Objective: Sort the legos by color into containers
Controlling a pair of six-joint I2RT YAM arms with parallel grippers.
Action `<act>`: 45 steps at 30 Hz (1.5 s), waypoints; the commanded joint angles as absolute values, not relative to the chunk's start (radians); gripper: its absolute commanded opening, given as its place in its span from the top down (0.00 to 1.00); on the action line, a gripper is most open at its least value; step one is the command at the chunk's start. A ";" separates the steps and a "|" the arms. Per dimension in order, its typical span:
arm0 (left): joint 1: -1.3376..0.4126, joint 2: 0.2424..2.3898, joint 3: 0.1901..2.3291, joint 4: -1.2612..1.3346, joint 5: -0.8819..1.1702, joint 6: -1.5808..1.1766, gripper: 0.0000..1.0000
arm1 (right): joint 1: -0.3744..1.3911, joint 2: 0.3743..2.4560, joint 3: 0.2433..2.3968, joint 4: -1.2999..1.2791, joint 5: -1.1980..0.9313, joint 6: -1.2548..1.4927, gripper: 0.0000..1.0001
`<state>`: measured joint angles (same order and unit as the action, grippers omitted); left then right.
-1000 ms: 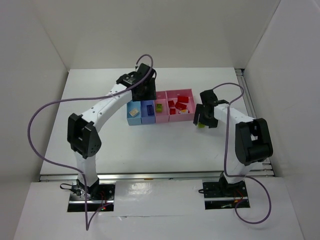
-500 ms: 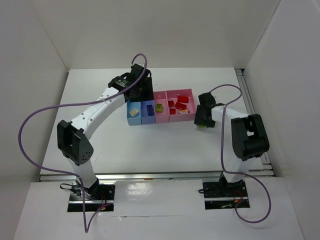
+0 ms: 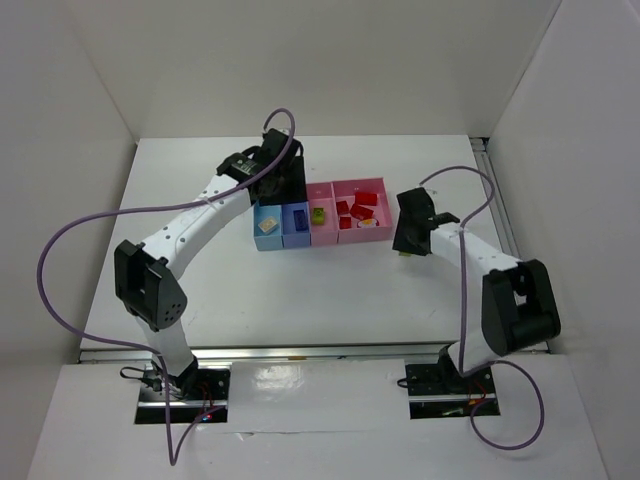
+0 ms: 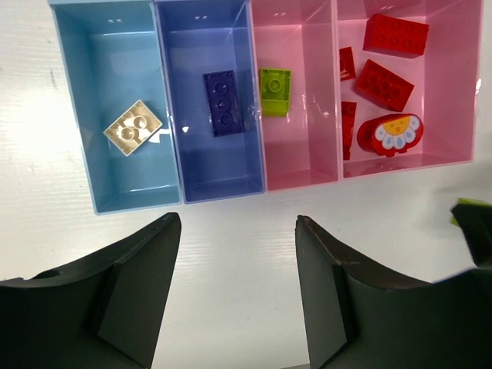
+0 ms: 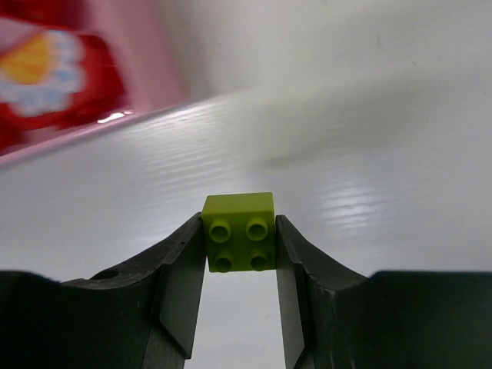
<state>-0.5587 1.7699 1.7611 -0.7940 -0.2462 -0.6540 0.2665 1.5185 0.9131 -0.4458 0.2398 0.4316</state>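
right gripper (image 5: 239, 240) clamped on green brick (image 5: 239, 221), toward table's (image 3: 300, 285) right edge | narrow pink bin (image 4: 296, 154) lay to its left, past wide pink bin (image 4: 453, 115) | left gripper (image 4: 237, 231) jaws apart, empty, farther from brick

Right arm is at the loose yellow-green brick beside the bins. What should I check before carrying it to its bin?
1. Grip: ok. The right gripper is shut on the loose yellow-green lego, a finger on each side.
2. Lego off the table: cannot tell.
3. Room in the narrow pink bin: ok; only one matching brick lies there.
4. Left gripper out of the way: cannot tell; it hangs open and empty above the bins, clearance unclear.
5. Other bins sorted: ok; tan lego in the light blue bin, dark purple lego in the darker blue bin, red legos in the wide pink bin.
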 commanded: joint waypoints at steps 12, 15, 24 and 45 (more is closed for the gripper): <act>-0.388 1.600 1.550 -0.831 -0.282 -0.676 0.28 | 0.548 1.790 1.547 -0.526 0.233 0.446 0.56; -0.370 1.569 1.510 -0.831 -0.291 -0.676 0.28 | 0.557 1.902 1.669 -0.517 0.213 0.425 0.55; -0.325 1.508 1.463 -0.841 -0.273 -0.676 0.28 | 0.577 2.112 1.880 -0.538 0.176 0.405 0.43; -0.287 1.500 1.473 -0.810 -0.222 -0.646 0.28 | 0.338 1.573 1.395 -0.790 0.769 0.627 0.00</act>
